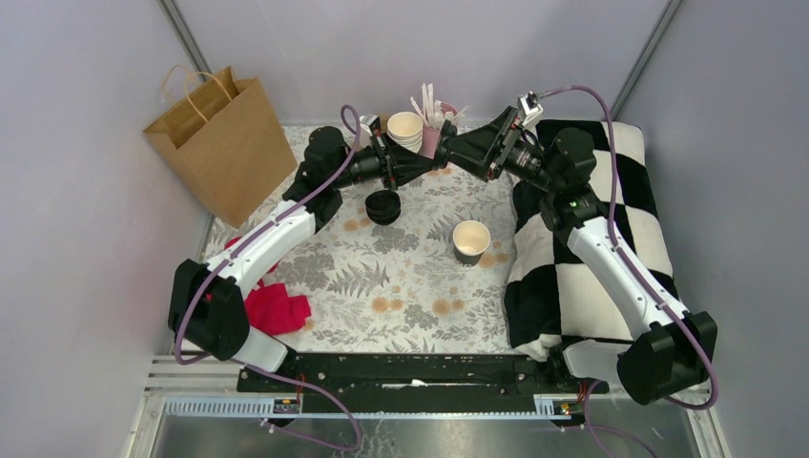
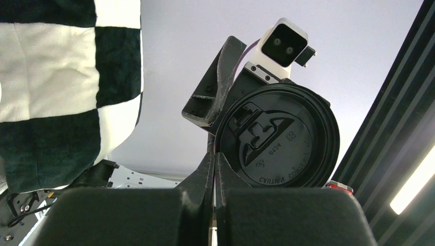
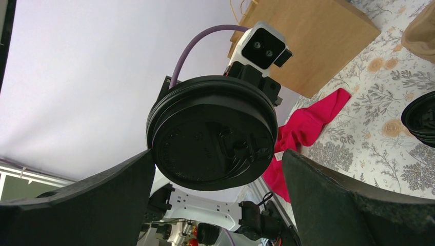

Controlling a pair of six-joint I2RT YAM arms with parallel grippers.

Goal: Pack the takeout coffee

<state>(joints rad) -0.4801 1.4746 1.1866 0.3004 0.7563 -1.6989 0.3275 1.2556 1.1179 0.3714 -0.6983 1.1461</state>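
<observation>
Both arms reach in and meet above the far middle of the table, which has a floral cover. Left gripper is clenched on the rim of a round black lid, pinching it at one edge, so the lid stands on edge in the air with its embossed face toward the left wrist camera. Right gripper faces it from the other side, jaws spread wide and straddling the lid. One finger is just beside the rim and a gap shows at the other, so no grip there. The paper cup stands upright and lidless on the table, right of centre. It is black outside and cream inside, near the left edge of the checkered cloth and well apart from the held lid. A low stack of black lids sits left of centre, under the left arm's wrist. Nested cream cups stand at the far edge beside a pink holder of sticks. A brown paper bag stands upright at far left and a red cloth lies at near left.
</observation>
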